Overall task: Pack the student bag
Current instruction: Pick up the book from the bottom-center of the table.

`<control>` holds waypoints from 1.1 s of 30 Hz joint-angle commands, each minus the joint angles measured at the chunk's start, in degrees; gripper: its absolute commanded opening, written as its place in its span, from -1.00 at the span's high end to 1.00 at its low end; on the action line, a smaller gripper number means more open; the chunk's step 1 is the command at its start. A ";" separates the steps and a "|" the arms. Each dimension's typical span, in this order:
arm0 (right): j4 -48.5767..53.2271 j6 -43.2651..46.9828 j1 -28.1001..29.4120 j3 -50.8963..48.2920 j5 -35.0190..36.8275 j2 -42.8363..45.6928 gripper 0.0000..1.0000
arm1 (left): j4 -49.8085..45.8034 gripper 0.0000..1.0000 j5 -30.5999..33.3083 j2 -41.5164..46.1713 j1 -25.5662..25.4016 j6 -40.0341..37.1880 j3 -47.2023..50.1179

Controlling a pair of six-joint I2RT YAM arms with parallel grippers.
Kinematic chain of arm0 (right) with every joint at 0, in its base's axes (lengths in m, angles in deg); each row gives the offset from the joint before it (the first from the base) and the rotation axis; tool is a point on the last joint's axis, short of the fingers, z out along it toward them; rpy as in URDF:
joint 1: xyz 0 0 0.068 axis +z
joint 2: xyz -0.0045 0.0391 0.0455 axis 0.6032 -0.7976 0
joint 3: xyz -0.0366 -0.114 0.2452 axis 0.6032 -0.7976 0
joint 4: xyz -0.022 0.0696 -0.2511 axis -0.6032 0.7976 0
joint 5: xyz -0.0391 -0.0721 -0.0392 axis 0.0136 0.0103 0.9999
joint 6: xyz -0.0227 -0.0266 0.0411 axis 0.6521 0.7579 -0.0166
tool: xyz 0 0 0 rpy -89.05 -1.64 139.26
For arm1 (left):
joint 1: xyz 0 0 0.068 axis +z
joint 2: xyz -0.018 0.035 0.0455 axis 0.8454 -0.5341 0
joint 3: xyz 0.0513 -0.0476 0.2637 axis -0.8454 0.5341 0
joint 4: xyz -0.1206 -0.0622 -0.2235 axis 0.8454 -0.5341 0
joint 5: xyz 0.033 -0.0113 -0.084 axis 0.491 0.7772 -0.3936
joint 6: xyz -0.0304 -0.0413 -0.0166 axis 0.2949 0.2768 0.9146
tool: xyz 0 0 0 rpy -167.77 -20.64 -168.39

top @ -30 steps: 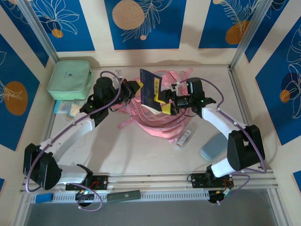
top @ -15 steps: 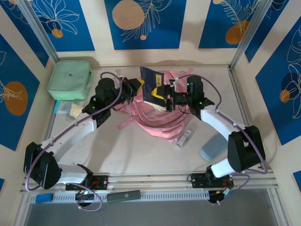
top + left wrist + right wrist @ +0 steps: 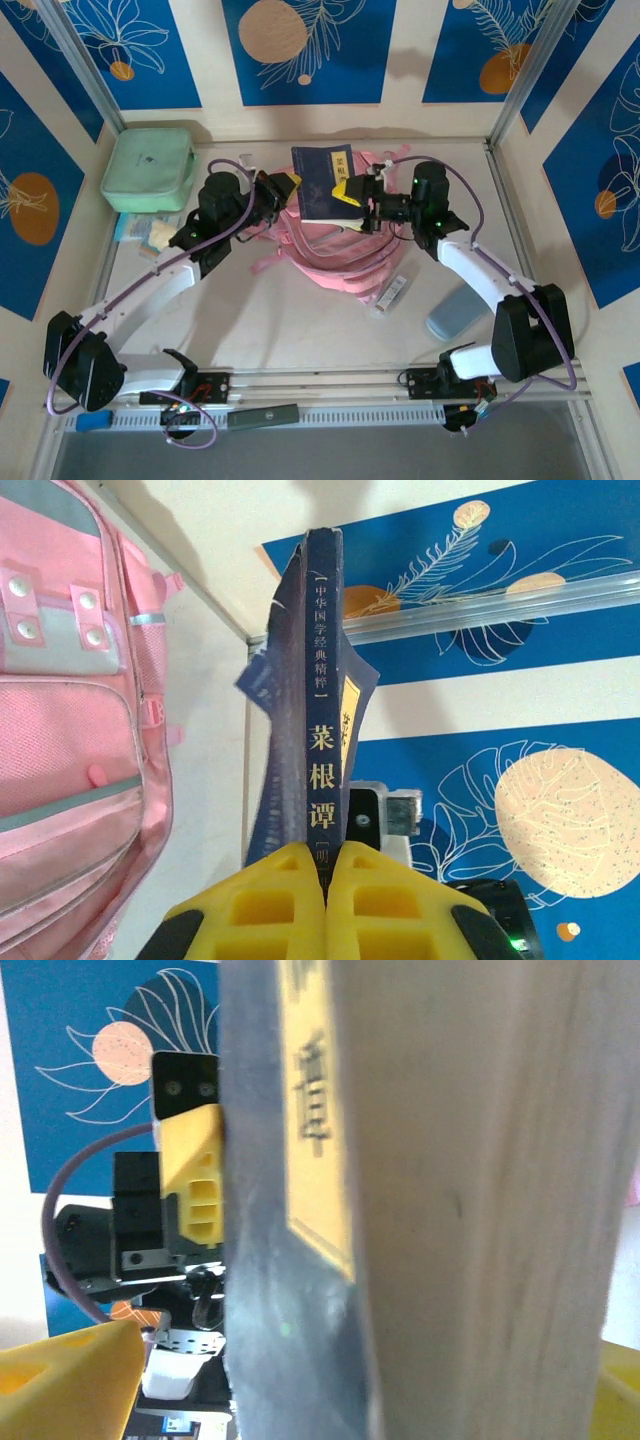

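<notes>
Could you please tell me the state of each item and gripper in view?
Book, lifted over the bag, not yet inside.
Bag, lying on the table; main opening not visible.
Green case, shut.
Left gripper, shut on the book's end.
Right gripper, open, fingers either side of the book.
</notes>
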 commanded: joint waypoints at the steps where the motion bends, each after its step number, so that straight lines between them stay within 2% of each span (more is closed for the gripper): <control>1: 3.30 0.83 -0.29 0.10 -2.69 2.23 -0.85 | -1.57 1.00 2.16 1.19 0.07 -2.76 0.52; 14: -2.40 -5.57 -2.55 -2.08 -5.09 5.78 -0.86 | -3.98 1.00 1.21 0.39 0.37 -4.36 -0.06; 20: 6.83 0.35 -1.18 0.49 -3.27 3.82 -0.76 | -1.41 1.00 -0.37 -0.33 -0.40 -3.60 0.08; 24: 12.76 4.53 -1.78 0.90 -1.69 2.97 -0.36 | -1.88 1.00 -0.12 0.08 -0.58 -4.65 0.62; 27: 11.19 4.35 -1.88 -0.16 -2.15 2.53 0.15 | -3.20 1.00 0.07 0.11 -0.86 -5.55 0.86; 30: 13.03 5.77 -1.97 0.45 -2.17 2.25 0.57 | -4.90 1.00 1.30 0.05 -1.29 -6.91 1.00; 33: 16.05 8.26 -2.40 1.46 -1.94 2.80 0.85 | -6.50 1.00 0.85 -0.81 -1.38 -8.29 0.60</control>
